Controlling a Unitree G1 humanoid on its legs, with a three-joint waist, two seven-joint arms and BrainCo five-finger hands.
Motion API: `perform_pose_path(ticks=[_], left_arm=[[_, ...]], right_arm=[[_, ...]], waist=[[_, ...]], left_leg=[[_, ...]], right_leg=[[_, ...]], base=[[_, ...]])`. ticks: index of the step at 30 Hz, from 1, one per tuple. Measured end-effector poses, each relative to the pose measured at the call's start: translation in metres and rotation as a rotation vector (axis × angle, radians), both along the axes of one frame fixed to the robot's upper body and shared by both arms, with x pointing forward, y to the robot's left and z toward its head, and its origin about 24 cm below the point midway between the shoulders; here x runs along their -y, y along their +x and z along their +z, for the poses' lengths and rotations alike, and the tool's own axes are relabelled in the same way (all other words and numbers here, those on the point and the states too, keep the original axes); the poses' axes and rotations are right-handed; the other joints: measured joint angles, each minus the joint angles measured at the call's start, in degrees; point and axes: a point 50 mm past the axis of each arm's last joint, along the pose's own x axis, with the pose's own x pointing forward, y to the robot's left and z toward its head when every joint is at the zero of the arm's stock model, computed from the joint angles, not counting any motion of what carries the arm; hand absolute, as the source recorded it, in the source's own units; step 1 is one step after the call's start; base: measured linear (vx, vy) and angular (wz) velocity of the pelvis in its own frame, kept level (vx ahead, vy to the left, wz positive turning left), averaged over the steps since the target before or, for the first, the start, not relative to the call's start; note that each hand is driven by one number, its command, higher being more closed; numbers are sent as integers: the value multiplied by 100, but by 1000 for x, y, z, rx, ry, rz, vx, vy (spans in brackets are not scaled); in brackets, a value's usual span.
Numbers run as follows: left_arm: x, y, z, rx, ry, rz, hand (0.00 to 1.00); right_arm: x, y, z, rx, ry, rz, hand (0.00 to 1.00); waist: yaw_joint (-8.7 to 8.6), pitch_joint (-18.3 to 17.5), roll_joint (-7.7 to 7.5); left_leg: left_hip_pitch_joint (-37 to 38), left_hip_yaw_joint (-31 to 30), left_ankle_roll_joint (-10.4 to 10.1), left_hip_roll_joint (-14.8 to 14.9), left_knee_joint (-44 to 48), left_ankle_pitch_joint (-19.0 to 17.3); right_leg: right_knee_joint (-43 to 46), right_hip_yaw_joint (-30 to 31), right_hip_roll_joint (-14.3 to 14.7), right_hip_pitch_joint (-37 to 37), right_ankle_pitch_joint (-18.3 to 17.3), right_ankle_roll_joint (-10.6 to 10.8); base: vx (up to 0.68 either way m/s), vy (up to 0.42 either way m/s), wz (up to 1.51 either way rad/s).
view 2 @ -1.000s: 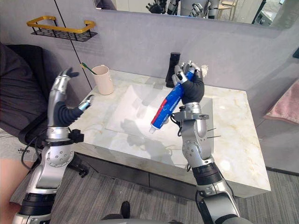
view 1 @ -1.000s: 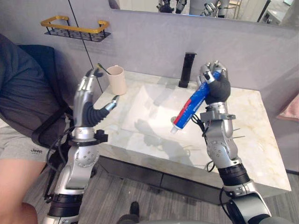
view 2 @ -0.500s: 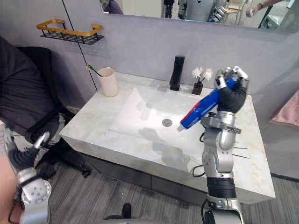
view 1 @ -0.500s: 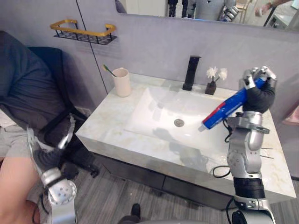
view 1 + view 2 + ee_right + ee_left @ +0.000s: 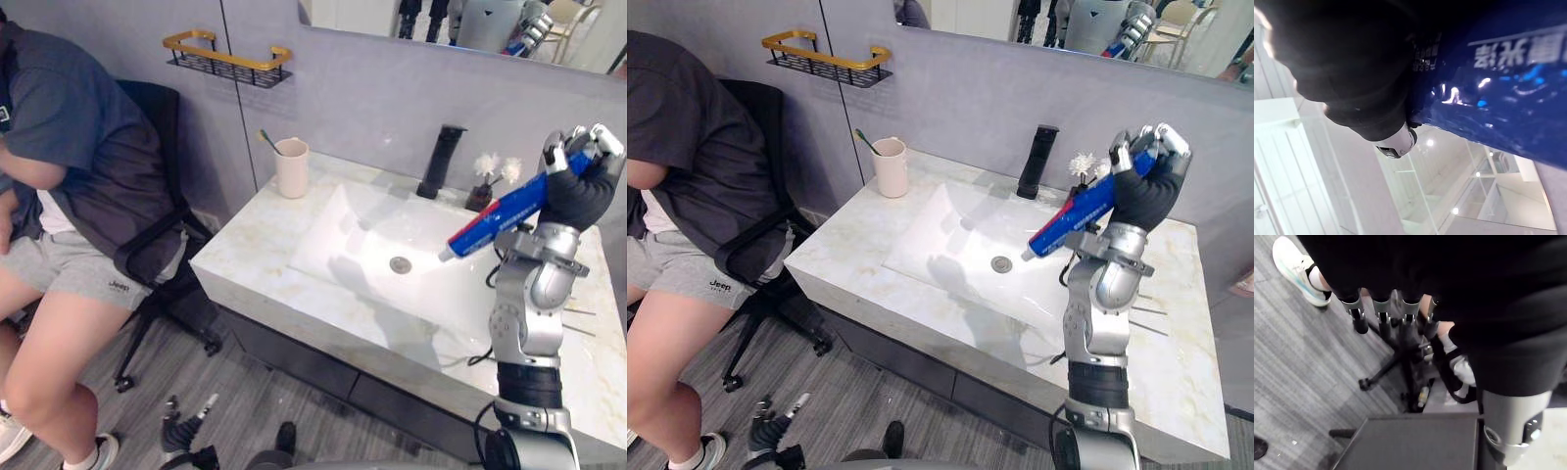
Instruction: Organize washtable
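Left hand (image 5: 1381, 313) now hangs lowered near floor, fingers straight, while right hand (image 5: 580, 186) stays clenched on toothpaste tube (image 5: 502, 210) above desk (image 5: 245, 264), 3 o'clock of basin (image 5: 362, 235); toothbrush (image 5: 265, 140) already in cup (image 5: 291, 168), tube unplaced.

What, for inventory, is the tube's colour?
Mostly blue tube, red toward one end; left eye view.
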Motion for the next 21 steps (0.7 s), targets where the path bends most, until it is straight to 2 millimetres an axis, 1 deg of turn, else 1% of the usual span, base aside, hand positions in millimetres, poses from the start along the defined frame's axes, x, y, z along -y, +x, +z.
perform_pose_path(ticks=[1,2,3,4,6,7,9,10,11,12,14,16,17,18,19,21], left_arm=[[4,1,-1,-6,-4,-36,0],[5,2,-2,-10,-5,-56,0],[7,3,-2,-12,-8,-84,0],[7,5,-1,-6,-7,-90,0],[5,9,-1,-9,2,-112,0],[5,10,-1,-7,3,-120,0],[4,12,0,-1,7,-128,0],[4,14,0,1,9,-133,0],[2,16,1,7,14,-135,0],[1,20,2,17,14,-133,0],[1,24,3,28,10,-130,0],[0,28,3,30,15,-140,0],[0,28,3,32,16,-141,0],[0,31,4,35,23,-149,0],[-1,34,5,43,27,-154,0],[-3,35,6,52,30,-154,0]], right_arm=[[-3,8,12,17,-27,-7,100],[-6,12,19,22,-41,-7,100],[-9,21,33,35,-68,-8,100],[-9,24,40,41,-80,-18,100],[-15,36,63,50,-125,-37,100],[-18,38,70,56,-132,-38,100],[-30,46,97,77,-165,-31,100],[-33,47,105,85,-172,-32,100],[-38,47,117,104,-182,-35,100],[-40,47,127,118,-189,-48,100],[-42,49,136,122,-189,-61,100],[-50,50,151,129,-209,-76,100],[-51,50,154,132,-210,-77,100],[-52,49,160,137,-213,-87,100],[-55,50,167,137,-221,-100,100],[-59,52,173,127,-239,-106,100]], waist=[[88,14,-26],[108,23,-40],[151,60,-71],[198,72,-85],[396,140,-132],[416,172,-146],[568,313,-178],[574,352,-185],[591,409,-207],[674,536,-232],[724,632,-265],[784,727,-281],[802,756,-282],[867,836,-294],[871,926,-305],[883,1021,-359]], left_leg=[[-49,-45,-2,4,8,11],[-86,-78,-10,2,12,17],[-170,-178,4,4,28,56],[-211,-229,-4,4,30,64],[-307,-355,-17,-5,33,80],[-321,-364,-18,-4,34,81],[-397,-415,-28,-4,35,107],[-438,-435,-35,-5,35,128],[-522,-491,-47,-6,36,148],[-531,-537,-52,-9,36,153],[-566,-548,-54,-5,36,154],[-732,-597,-63,-4,37,164],[-737,-603,-63,-4,37,170],[-775,-620,-63,-1,37,172],[-804,-647,-65,-2,38,172],[-838,-655,-65,-2,38,173]], right_leg=[[-1,-26,17,-30,-1,0],[-5,-58,28,-46,-2,0],[-42,-161,52,-62,-3,1],[-63,-201,57,-68,-2,-1],[-97,-331,70,-77,-12,-4],[-102,-340,74,-83,-15,-3],[-126,-408,96,-116,-17,-3],[-128,-445,104,-134,-17,-3],[-146,-501,125,-176,-16,-4],[-159,-537,137,-164,-16,-4],[-170,-566,147,-178,-16,-4],[-169,-635,164,-306,-15,-5],[-168,-636,165,-312,-14,-5],[-168,-636,170,-352,-13,-6],[-172,-669,177,-360,-13,-6],[-186,-683,183,-382,-13,-6]], base=[[43,-43,21],[22,-45,25],[22,-48,28],[25,-46,39],[31,-34,29],[30,-34,15],[20,-30,13],[6,-23,21],[8,-20,23],[2,-19,18],[-6,-8,11],[-5,1,13],[0,0,0],[-9,5,5],[-10,6,6],[1,2,4]])
